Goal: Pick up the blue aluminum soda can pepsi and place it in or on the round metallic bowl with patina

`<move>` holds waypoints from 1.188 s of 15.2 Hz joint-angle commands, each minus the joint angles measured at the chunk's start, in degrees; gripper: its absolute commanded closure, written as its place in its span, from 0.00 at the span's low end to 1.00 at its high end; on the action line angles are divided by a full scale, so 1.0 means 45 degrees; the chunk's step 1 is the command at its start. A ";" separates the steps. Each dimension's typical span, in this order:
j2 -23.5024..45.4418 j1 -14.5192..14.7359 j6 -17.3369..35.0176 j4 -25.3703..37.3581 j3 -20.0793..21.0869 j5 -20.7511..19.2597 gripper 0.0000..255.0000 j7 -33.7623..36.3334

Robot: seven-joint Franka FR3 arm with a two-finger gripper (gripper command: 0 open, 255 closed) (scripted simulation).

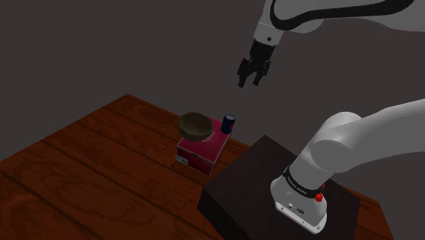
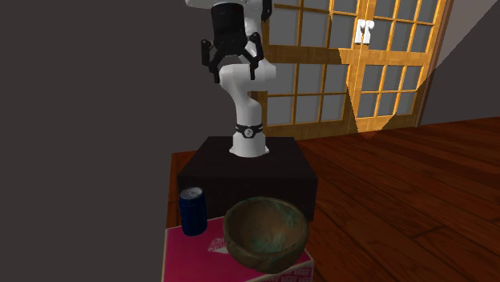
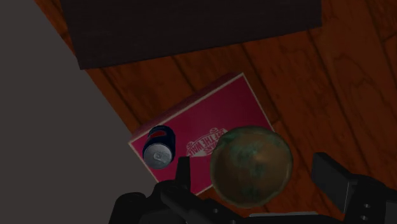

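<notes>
Blue cylindrical soda can (image 1: 229,123) is seen upright on a flat magenta cardboard box (image 1: 201,153), near that box's corner and just beside the round greenish-brown patinated metal bowl (image 1: 195,124), which is seated on the same box. The box is laid on a dark wooden plank floor (image 1: 88,157), next to the black stand (image 1: 252,170). The all-black two-finger gripper (image 1: 252,73) is held high above both items, fingers spread wide, nothing gripped. In the wrist view the bowl, not the can, is framed between the fingers, so a sideways correction is judged necessary before descent. Risks: the bowl rim could be clipped by a finger because the can is so near it; the can could be tipped or pushed off the box corner by an off-centre closure; slippage is likely on the smooth round wall.
</notes>
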 commanded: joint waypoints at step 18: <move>0.8176 -0.0449 0.8924 -0.0574 -0.1541 -0.0329 0.00 -0.2631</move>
